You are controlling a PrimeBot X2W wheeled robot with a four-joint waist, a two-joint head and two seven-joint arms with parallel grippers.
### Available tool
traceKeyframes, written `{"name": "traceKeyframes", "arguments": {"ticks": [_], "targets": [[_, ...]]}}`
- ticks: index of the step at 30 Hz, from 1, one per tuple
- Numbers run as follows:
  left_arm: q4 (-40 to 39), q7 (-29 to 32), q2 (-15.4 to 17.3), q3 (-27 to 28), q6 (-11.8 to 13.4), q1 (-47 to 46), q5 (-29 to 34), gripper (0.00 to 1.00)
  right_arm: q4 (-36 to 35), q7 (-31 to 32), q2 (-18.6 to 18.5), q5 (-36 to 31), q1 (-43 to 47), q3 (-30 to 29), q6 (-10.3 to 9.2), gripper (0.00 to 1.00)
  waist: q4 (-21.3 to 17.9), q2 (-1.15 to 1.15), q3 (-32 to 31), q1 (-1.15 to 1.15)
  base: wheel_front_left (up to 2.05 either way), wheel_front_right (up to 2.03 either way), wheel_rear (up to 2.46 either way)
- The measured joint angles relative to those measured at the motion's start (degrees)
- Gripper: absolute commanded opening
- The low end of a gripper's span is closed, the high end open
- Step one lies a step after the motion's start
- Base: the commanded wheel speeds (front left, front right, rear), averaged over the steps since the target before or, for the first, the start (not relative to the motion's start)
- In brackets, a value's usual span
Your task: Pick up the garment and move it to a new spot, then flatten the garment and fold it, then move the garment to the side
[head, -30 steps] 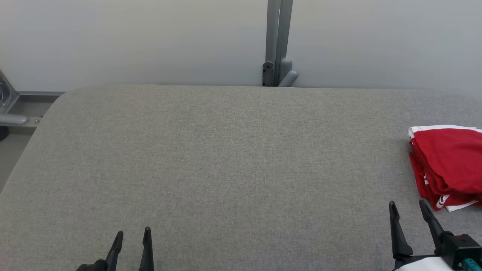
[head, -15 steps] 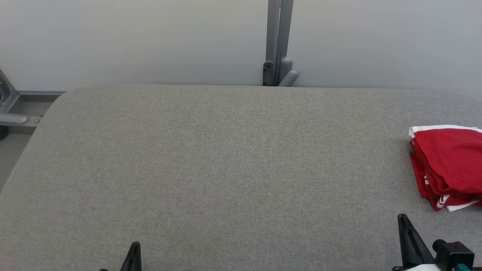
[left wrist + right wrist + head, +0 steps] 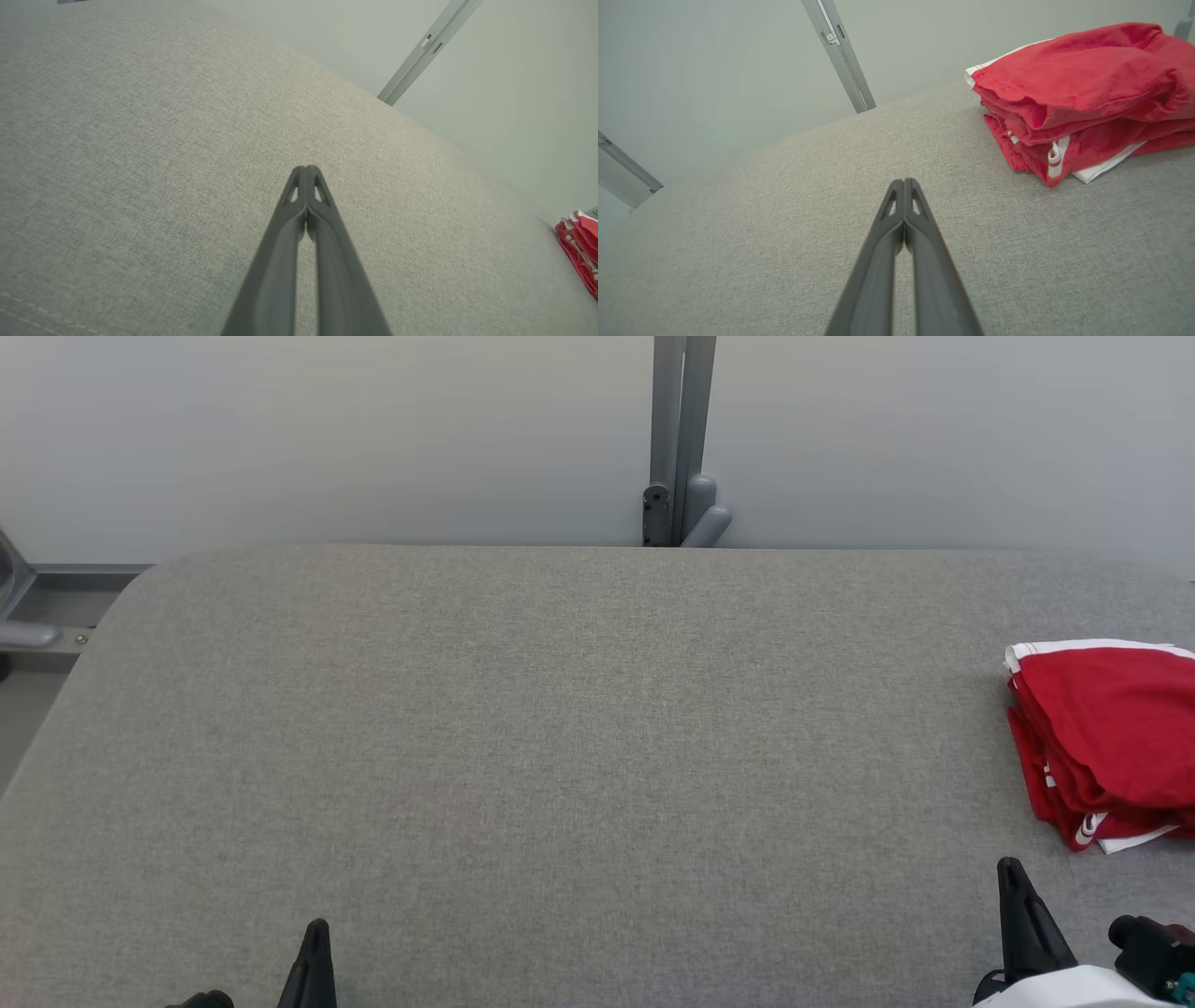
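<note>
Grey table (image 3: 560, 709) holds the folded red garment (image 3: 1106, 737) toward its right edge; our left gripper (image 3: 306, 169) and right gripper (image 3: 903, 182), both closed and empty, could brush it undone.

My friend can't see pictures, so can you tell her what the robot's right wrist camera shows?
A folded red garment with white trim lies on a grey padded table, up and to the right of the right gripper, which is shut, holds nothing and is not touching it. Behind the table are a pale wall and a slanting metal post.
</note>
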Motion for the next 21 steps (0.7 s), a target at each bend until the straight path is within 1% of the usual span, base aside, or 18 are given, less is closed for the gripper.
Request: {"name": "traceKeyframes", "arguments": {"ticks": [6, 7, 21], "targets": [[-0.22, 1.12, 0.20, 0.18, 0.00, -0.86, -5.19, 0.00, 0.14, 1.48, -0.02, 6.14, -1.05, -0.07, 0.00, 0.00, -0.32, 0.00, 0.12, 0.00, 0.00, 0.00, 0.00], [-0.22, 1.12, 0.20, 0.18, 0.00, -0.86, -5.19, 0.00, 0.14, 1.48, -0.02, 6.14, -1.05, -0.07, 0.00, 0.00, -0.32, 0.00, 0.12, 0.00, 0.00, 0.00, 0.00], [-1.02, 3.76, 0.56, 0.78, 0.00, -2.93, -16.72, 0.00, 0.53, 4.61, -0.10, 18.85, -3.02, -0.25, -0.01, 0.00, -1.05, 0.00, 0.39, 0.00, 0.00, 0.00, 0.00]]}}
